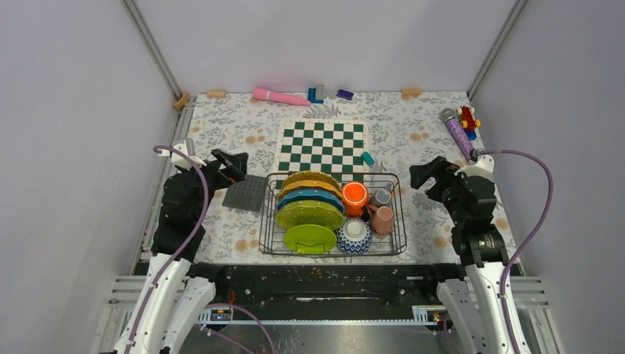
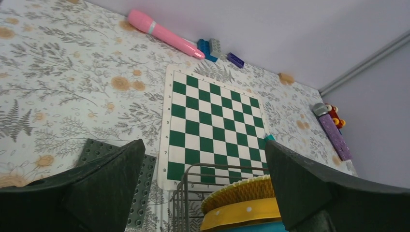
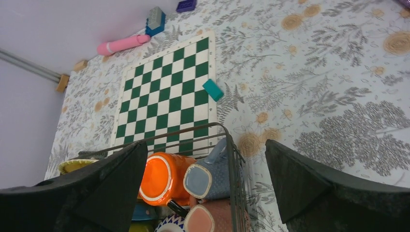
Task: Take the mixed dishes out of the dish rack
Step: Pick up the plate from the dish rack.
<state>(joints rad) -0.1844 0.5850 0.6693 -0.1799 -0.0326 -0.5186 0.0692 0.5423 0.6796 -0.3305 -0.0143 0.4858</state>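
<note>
The dark wire dish rack (image 1: 400, 214) stands at the near middle of the table. It holds upright plates: yellow-orange ones (image 1: 310, 181) at the back, a teal one (image 1: 309, 198), and lime green ones (image 1: 309, 214) in front. An orange cup (image 1: 354, 196), a small grey cup (image 1: 380, 197), a pink mug (image 1: 382, 219) and a blue-and-white bowl (image 1: 354, 236) sit on its right side. My left gripper (image 1: 234, 168) is open and empty, left of the rack. My right gripper (image 1: 424, 175) is open and empty, right of the rack. The right wrist view shows the orange cup (image 3: 162, 177) and the grey cup (image 3: 208, 176).
A green-and-white chessboard (image 1: 321, 146) lies behind the rack, with a small teal block (image 1: 368, 158) at its right edge. A dark grey studded mat (image 1: 245, 193) lies left of the rack. A pink stick (image 1: 278, 96), bricks (image 1: 317, 94) and a purple tube (image 1: 457, 133) lie along the far edges.
</note>
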